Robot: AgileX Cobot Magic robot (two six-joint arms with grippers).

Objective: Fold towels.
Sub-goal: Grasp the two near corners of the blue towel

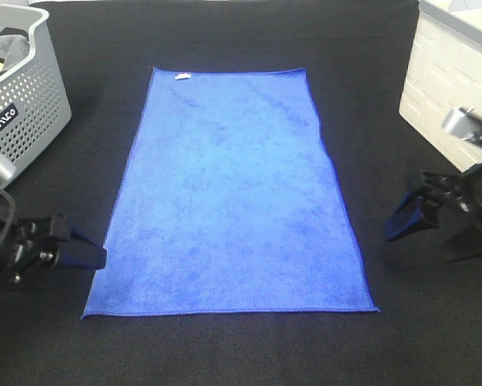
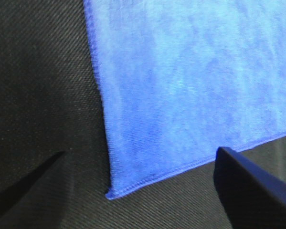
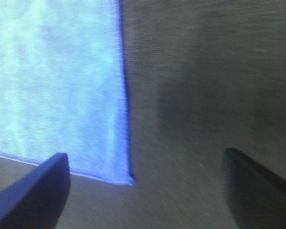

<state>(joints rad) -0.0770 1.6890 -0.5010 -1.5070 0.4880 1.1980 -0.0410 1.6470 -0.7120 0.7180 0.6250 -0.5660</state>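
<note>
One royal-blue towel (image 1: 232, 193) lies spread flat in the middle of the black table, its small white tag (image 1: 182, 77) at the far edge. My left gripper (image 1: 88, 256) hovers just off the towel's near left corner (image 2: 115, 192), jaws wide apart and holding nothing. In the left wrist view the left gripper (image 2: 140, 152) straddles that corner. My right gripper (image 1: 397, 225) sits to the right of the towel's right edge, a little back from the near right corner (image 3: 126, 179). In the right wrist view the right gripper (image 3: 143, 153) is also open and empty.
A grey perforated basket (image 1: 23, 104) holding grey cloth stands at the back left. A white latticed crate (image 1: 446, 88) stands at the back right, close behind my right arm. Black fabric covers the table (image 1: 241, 354) around the towel.
</note>
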